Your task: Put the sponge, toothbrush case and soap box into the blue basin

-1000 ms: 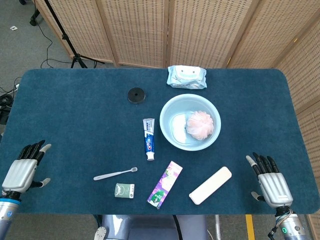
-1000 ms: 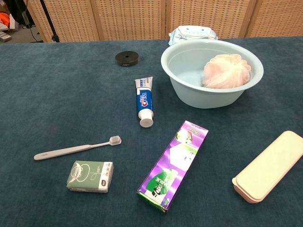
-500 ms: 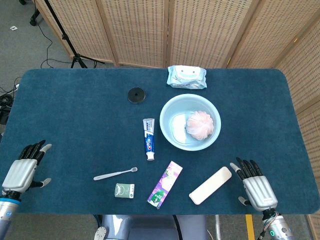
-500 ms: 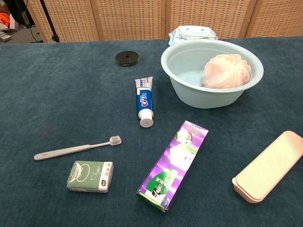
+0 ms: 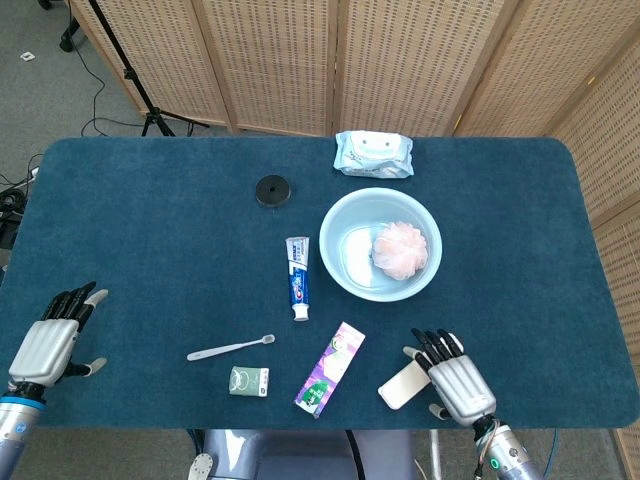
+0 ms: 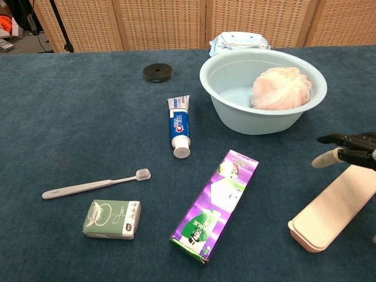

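The sponge point(image 5: 400, 250) already lies in the basin point(image 5: 338, 227), so one of three items is done. The case point(image 6: 332, 216) lies on the table near the front edge; the right hand point(image 5: 455, 375) hovers over its far end, fingers spread, not gripping. The soap box point(image 5: 249, 381) sits by the toothbrush point(image 5: 230, 348), untouched. The left hand point(image 5: 50, 340) rests apart at the table's edge, fingers apart and empty. Two items remain.

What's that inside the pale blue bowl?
The blue basin holds one pink bath sponge, a fluffy mesh puff resting against its right side. The rest of the basin floor shows bare. Whatever lies directly beneath the sponge is covered and cannot be seen.
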Controlling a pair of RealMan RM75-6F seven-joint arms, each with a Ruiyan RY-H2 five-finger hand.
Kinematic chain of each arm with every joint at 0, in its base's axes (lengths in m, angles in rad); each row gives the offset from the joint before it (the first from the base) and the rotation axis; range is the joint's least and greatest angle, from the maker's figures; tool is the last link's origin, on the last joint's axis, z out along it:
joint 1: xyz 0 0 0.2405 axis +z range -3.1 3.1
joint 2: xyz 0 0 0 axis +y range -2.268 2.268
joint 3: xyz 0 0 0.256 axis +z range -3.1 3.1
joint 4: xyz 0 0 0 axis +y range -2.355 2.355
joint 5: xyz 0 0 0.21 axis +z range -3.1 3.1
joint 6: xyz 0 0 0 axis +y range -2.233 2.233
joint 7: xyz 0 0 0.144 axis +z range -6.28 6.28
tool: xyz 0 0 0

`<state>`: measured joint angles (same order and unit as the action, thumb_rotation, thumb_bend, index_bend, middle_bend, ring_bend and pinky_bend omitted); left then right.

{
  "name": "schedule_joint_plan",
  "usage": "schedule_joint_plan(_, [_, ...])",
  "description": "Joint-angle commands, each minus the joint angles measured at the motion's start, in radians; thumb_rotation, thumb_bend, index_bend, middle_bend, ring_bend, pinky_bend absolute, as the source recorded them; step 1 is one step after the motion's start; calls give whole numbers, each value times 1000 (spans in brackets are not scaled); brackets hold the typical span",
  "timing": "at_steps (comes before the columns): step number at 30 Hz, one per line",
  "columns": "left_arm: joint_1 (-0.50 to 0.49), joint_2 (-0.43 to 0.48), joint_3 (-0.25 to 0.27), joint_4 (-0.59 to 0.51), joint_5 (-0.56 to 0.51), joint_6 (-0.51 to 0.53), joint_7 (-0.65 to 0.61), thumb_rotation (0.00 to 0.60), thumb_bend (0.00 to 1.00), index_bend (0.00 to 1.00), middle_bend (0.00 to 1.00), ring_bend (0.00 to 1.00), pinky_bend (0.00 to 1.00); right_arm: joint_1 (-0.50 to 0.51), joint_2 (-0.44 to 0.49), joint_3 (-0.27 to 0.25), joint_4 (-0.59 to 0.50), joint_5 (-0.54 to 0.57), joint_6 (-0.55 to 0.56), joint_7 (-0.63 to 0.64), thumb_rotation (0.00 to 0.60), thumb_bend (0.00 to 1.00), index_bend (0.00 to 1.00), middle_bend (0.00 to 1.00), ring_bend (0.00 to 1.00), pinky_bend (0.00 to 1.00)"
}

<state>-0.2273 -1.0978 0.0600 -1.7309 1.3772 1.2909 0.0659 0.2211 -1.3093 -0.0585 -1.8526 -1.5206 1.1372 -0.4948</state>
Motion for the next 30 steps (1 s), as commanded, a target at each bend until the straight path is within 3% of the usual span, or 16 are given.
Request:
schedule_joint_plan(1, [2, 0, -4, 0, 0, 0, -4, 600, 155, 0, 0, 0, 40, 16, -12, 9, 6, 23, -21, -18, 600, 92, 195, 0, 0, 0])
schedule_joint_plan(17, [10, -8, -17, 1, 5, -12, 0, 600, 155, 0, 0, 0, 40, 58, -68, 17, 45, 77, -66, -35, 600, 92, 199, 0, 0, 0])
schedule_joint_plan(30, [14, -12, -18, -5, 20, -19, 12, 600, 155, 0, 0, 0, 40, 85, -94, 19, 106, 113, -93, -10, 600, 105, 260, 0, 0, 0])
